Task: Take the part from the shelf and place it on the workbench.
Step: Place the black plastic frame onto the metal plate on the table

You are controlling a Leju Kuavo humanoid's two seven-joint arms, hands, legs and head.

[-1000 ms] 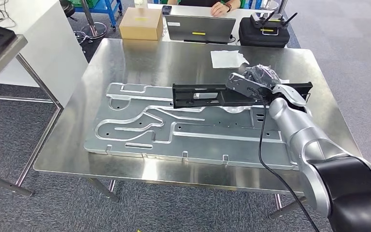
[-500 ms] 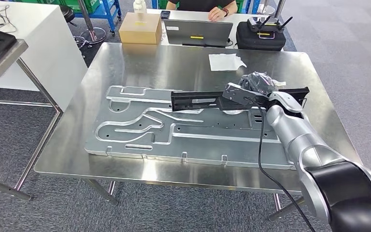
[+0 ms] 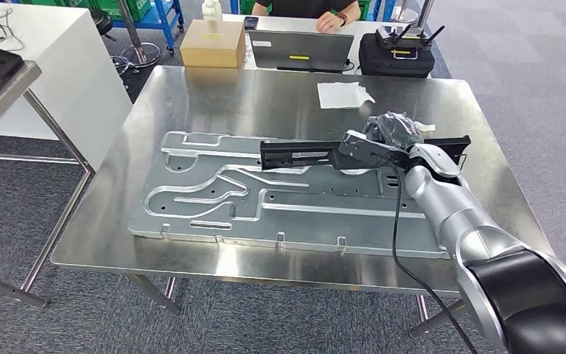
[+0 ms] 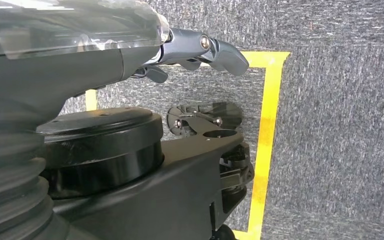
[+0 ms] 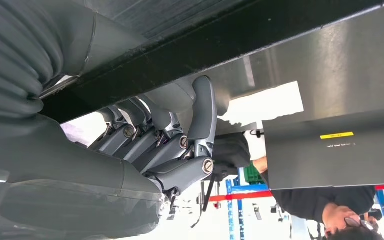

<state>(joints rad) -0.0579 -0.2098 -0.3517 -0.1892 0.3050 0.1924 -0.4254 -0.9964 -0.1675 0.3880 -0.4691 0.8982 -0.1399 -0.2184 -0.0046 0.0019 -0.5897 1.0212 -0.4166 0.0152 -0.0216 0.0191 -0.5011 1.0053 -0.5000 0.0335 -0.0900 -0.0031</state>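
- Right hand (image 3: 389, 134): clamped round the long black part (image 3: 302, 153) near its right-hand portion; in the right wrist view the fingers (image 5: 172, 145) curl under the part's dark edge.
- Black part: a long flat bracket, lying roughly level across the far side of the grey metal plate (image 3: 214, 199). Whether it touches the plate or hangs just above it cannot be told.
- Grey metal plate: large, with raised channels and slots, lying flat on the steel worktop (image 3: 265, 96).
- Left hand (image 4: 200, 50): hanging over grey carpet with yellow floor tape (image 4: 270, 125); nothing shows in it, and its fingers are spread.
- Step in hand, as judged: the placing stage, with the part already over the worktop.
- Next move, as judged: settle the part flat, then loosen the grasp and lift the hand off without dragging it.
- Hard to make out: the part's right end, behind the hand and forearm.
- Surroundings: a white sheet (image 3: 345, 94), a cardboard box (image 3: 213, 43), a laptop (image 3: 298, 50) and a seated person (image 3: 324, 10) beyond the far edge.
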